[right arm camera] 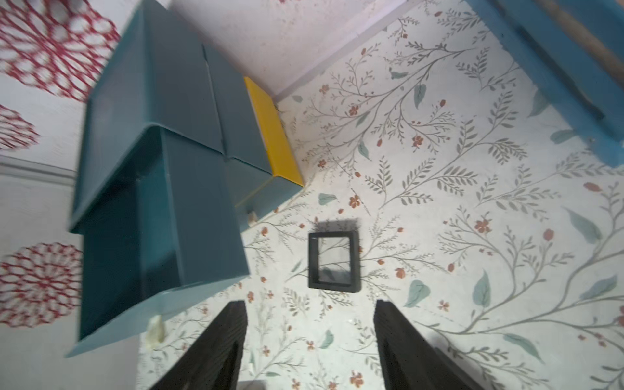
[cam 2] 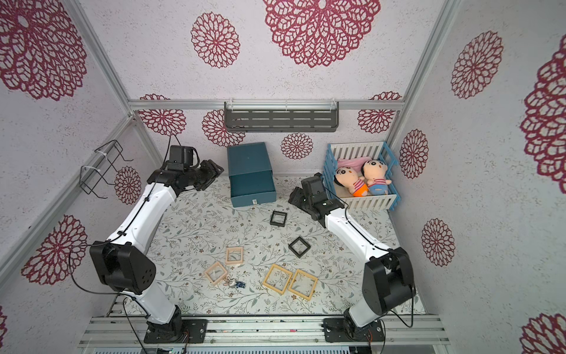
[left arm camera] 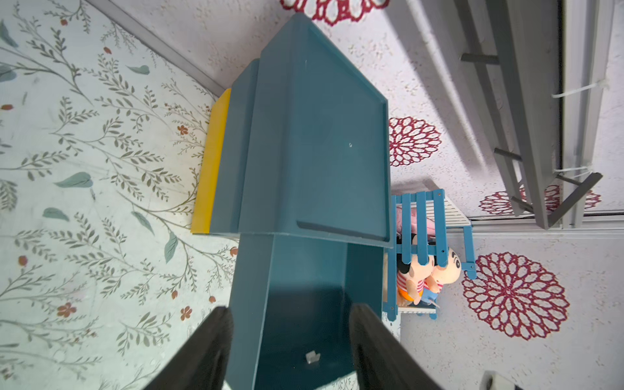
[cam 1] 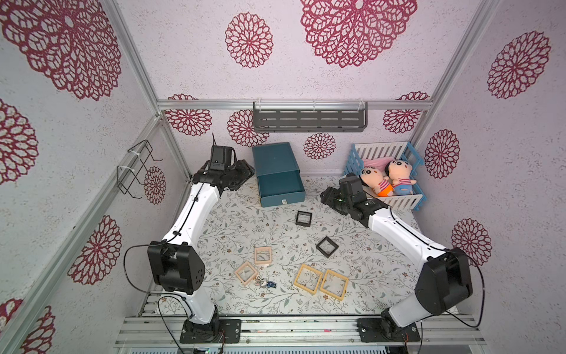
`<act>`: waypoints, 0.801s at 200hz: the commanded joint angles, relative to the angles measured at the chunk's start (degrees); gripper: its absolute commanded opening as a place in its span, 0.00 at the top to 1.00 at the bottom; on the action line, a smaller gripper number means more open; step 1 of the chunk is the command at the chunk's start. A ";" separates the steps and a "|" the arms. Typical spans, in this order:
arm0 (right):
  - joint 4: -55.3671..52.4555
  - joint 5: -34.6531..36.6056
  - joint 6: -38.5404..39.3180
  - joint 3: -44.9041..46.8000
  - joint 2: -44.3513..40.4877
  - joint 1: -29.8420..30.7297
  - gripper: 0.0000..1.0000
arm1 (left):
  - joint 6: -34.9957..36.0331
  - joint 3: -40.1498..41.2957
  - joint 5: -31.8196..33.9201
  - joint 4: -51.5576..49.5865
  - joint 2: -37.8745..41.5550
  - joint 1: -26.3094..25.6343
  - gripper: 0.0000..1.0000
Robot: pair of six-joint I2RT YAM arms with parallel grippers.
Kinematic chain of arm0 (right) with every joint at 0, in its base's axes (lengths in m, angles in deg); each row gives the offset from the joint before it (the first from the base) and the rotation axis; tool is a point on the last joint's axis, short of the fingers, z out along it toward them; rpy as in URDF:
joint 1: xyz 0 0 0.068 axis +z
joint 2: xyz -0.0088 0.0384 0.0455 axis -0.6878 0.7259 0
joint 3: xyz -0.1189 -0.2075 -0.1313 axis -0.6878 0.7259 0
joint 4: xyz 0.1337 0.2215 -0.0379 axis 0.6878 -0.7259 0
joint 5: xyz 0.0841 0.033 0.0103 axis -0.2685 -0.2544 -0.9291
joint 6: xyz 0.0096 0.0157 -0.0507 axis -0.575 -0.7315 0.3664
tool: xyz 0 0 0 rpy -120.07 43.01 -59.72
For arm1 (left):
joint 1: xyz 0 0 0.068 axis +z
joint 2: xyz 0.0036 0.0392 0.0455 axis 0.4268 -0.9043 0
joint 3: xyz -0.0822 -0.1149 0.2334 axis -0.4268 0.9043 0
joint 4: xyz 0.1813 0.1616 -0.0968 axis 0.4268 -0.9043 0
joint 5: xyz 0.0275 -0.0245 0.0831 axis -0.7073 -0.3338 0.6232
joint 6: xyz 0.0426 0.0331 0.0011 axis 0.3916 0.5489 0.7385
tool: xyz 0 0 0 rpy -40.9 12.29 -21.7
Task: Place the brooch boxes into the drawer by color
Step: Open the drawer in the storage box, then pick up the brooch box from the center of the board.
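Top drawer (cam 1: 277, 184) stands open, no box stowed yet. Left gripper (left arm camera: 292, 314) and right gripper (right arm camera: 309, 304) gape empty. Likely next, the right one closes on the black brooch box (right arm camera: 334, 260) at frame centre.

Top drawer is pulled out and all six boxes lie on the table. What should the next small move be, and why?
Probably lower the right gripper onto the black box just ahead of it. The jaws stand open and empty, and that box lies closest to the open, empty top drawer.

Smooth matt plastic drawer (cam 1: 272, 159), soft plush dolls (cam 1: 378, 180)
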 commanded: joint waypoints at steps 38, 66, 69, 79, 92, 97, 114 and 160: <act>-0.54 0.33 11.11 -1.22 9.72 0.58 0.37 | -0.07 12.97 4.41 1.18 10.11 -2.08 0.38; 3.93 0.46 13.43 0.15 12.29 2.30 0.33 | -0.50 18.12 5.23 1.15 13.90 -2.30 0.39; 4.72 0.81 13.84 0.56 12.32 2.59 0.32 | -0.58 18.69 5.33 1.15 14.31 -2.42 0.39; 6.96 2.55 15.00 2.11 12.18 3.89 0.26 | -1.06 20.37 5.66 1.31 15.49 -2.43 0.38; 9.92 5.27 16.13 4.67 11.69 5.61 0.19 | -1.54 22.37 5.94 2.01 16.83 -2.50 0.38; 11.38 6.62 16.31 5.91 11.27 6.36 0.16 | -1.70 23.03 6.14 2.18 17.29 -2.48 0.38; 17.71 10.72 17.05 11.31 9.58 9.38 0.07 | -2.18 24.47 6.44 2.39 18.21 -2.48 0.38; 27.63 19.03 11.57 20.26 8.13 15.14 0.01 | -1.85 25.13 6.95 1.39 19.24 -2.48 0.38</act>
